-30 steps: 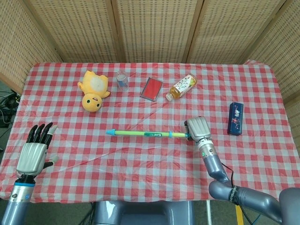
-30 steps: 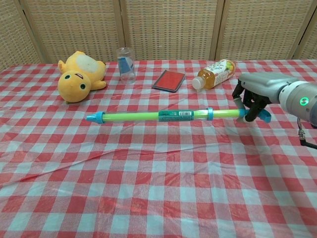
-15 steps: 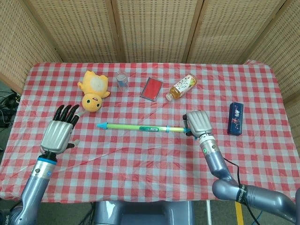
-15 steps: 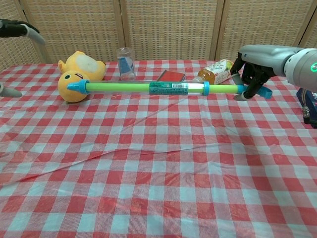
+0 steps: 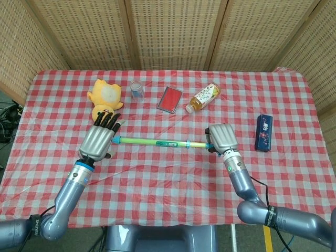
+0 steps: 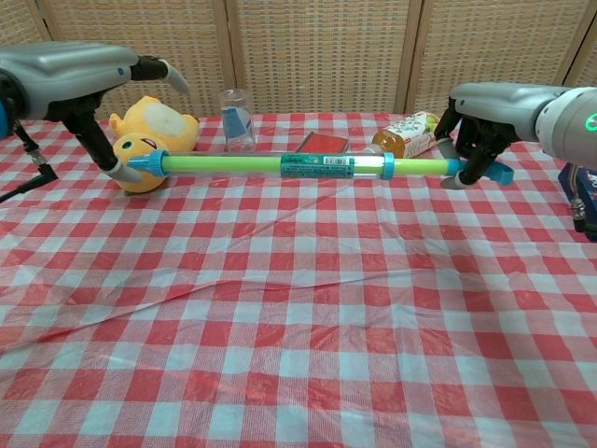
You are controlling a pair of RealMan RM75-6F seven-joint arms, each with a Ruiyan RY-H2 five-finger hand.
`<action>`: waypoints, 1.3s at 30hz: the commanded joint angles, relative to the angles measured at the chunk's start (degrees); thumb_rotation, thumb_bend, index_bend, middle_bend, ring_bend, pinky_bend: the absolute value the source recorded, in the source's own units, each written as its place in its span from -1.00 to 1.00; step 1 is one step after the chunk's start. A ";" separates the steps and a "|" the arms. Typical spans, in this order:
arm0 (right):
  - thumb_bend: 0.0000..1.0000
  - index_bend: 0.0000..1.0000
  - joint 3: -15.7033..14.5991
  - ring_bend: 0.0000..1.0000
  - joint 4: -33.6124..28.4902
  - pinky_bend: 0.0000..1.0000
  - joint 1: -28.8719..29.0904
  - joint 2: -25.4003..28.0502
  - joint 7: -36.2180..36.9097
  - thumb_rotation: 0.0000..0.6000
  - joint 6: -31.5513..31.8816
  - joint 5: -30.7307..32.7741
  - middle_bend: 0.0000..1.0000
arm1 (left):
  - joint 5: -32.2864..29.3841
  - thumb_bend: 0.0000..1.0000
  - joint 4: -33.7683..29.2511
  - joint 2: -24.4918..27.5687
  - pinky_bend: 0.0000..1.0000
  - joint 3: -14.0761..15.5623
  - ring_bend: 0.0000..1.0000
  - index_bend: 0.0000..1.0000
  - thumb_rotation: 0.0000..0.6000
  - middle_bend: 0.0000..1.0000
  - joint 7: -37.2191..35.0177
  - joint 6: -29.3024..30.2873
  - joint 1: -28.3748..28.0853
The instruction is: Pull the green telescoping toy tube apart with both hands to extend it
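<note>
One green tube (image 5: 157, 142) grasped by right hand (image 5: 221, 138), left hand (image 5: 98, 139) released, one plush (image 5: 105, 97), one bottle.

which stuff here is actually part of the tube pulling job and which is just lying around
Part of the job: green tube, right hand holding its end, left hand at the other end.

Lying about: yellow plush toy, clear cup, red card, drink bottle, blue box.
</note>
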 commanded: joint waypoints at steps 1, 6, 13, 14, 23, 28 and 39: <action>-0.08 0.62 -0.42 0.89 0.23 0.02 0.23 -0.17 0.19 1.00 0.14 0.14 1.00 | -1.19 -0.69 1.55 -1.66 -1.00 0.34 -1.00 -0.60 1.00 -1.00 0.20 0.82 -1.57; -0.08 0.62 -0.86 0.89 0.39 0.02 0.54 -0.17 0.69 1.00 0.47 0.02 1.00 | -2.30 -0.69 3.02 -3.02 -1.00 1.02 -1.00 -0.49 1.00 -1.00 -0.11 1.44 -3.05; -0.08 0.63 -1.32 0.89 0.48 0.02 0.93 0.22 1.41 1.00 0.71 -0.17 1.00 | -3.35 -0.66 5.58 -5.01 -1.00 2.07 -1.00 -0.23 1.00 -1.00 -0.79 2.28 -4.81; -0.08 0.63 -1.42 0.89 0.53 0.02 0.97 0.26 1.54 1.00 0.72 -0.17 1.00 | -3.33 -0.64 5.88 -5.26 -1.00 2.23 -1.00 -0.22 1.00 -1.00 -1.01 2.50 -5.00; -0.08 0.63 -2.04 0.89 0.70 0.02 1.27 0.47 2.06 1.00 0.96 -0.03 1.00 | -2.65 -0.50 6.60 -5.91 -1.00 3.02 -1.00 -0.17 1.00 -1.00 -1.47 4.19 -6.24; -0.08 0.63 -2.29 0.89 0.50 0.02 1.34 0.75 2.32 1.00 1.18 0.00 1.00 | -3.33 -0.49 6.83 -5.97 -1.00 3.47 -1.00 -0.14 1.00 -1.00 -1.48 4.48 -6.79; -0.09 0.65 -2.87 0.89 -0.14 0.02 1.53 1.25 2.08 1.00 1.61 0.26 1.00 | -5.03 -0.49 8.19 -6.97 -1.00 3.89 -1.00 -0.11 1.00 -1.00 -2.07 4.71 -7.79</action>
